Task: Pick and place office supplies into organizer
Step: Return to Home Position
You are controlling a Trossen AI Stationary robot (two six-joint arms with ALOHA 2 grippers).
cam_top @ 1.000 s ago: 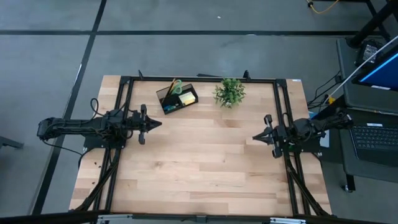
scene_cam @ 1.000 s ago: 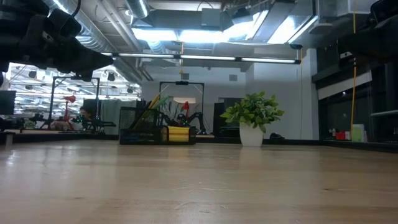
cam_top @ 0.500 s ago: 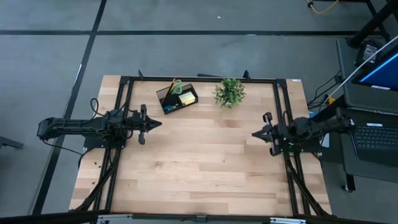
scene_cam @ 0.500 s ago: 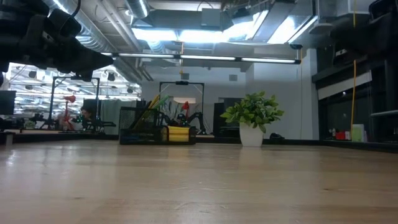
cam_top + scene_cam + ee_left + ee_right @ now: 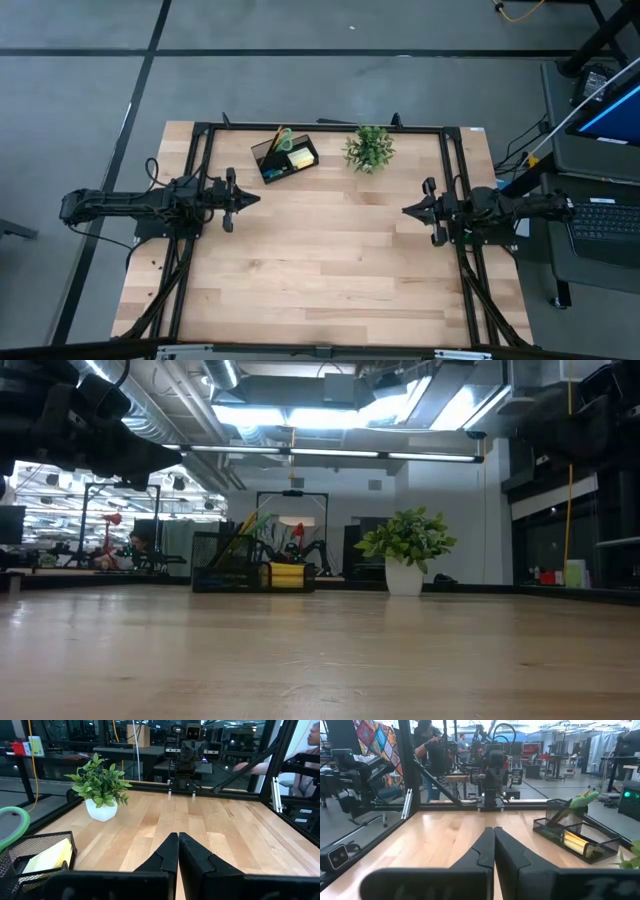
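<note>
The black mesh organizer stands on its base near the table's far edge, left of the middle. It holds green-handled scissors, a yellow sticky-note pad and other small supplies. My left gripper hovers shut over the table's left part, just nearer than the organizer, pointing level toward the right. My right gripper hovers shut over the right part, pointing level toward the left. Both wrist views show the fingertips together with nothing between them.
A small green potted plant in a white pot stands right of the organizer at the far edge. A black frame runs along the table's left, far and right sides. Bare wood lies between and in front of the arms. People stand beyond the table.
My right arm has swung a little about its base, and its gripper's tip has shifted slightly toward the table's far edge. It now points straight across toward the left arm and stays shut. The organizer and plant have not moved.
</note>
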